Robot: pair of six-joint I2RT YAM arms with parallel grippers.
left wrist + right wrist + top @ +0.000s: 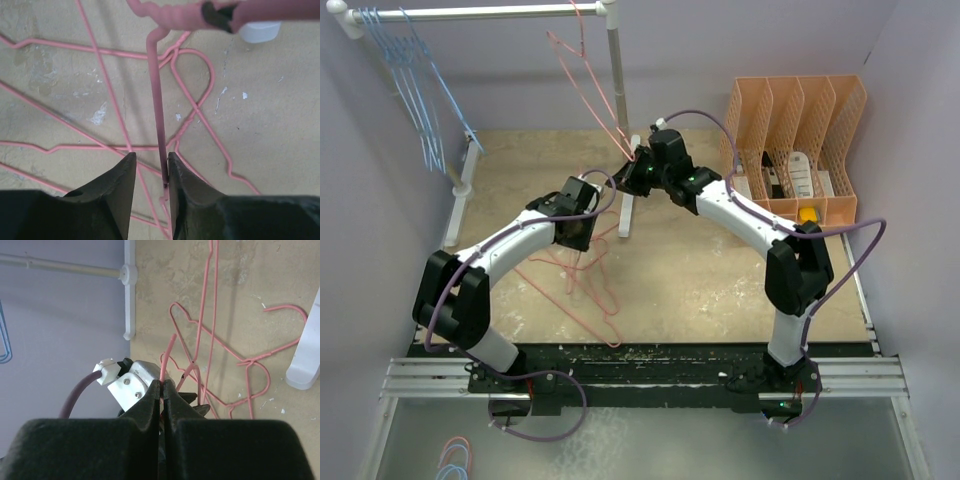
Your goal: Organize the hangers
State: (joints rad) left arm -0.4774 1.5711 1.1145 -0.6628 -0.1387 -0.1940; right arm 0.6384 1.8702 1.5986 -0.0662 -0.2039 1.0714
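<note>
Several pink hangers (590, 290) lie tangled on the table under my left gripper (578, 240). In the left wrist view its jaws (151, 157) stand a little apart, with a raised pink hanger wire (156, 90) between them, against the right finger. My right gripper (635, 178) is shut on a pink wire (170, 347). It is near the lower end of a pink hanger (588, 85) that reaches up to the rack pole (490, 14). More pink hangers (220, 355) lie below. Light blue hangers (415, 80) hang at the pole's left end.
The white rack's right post and foot (628, 215) stand just beside both grippers; the foot also shows in the right wrist view (305, 365). An orange slotted file holder (800, 130) stands at the back right. Purple walls close in the sides. More hangers (455, 465) lie below the table's near left.
</note>
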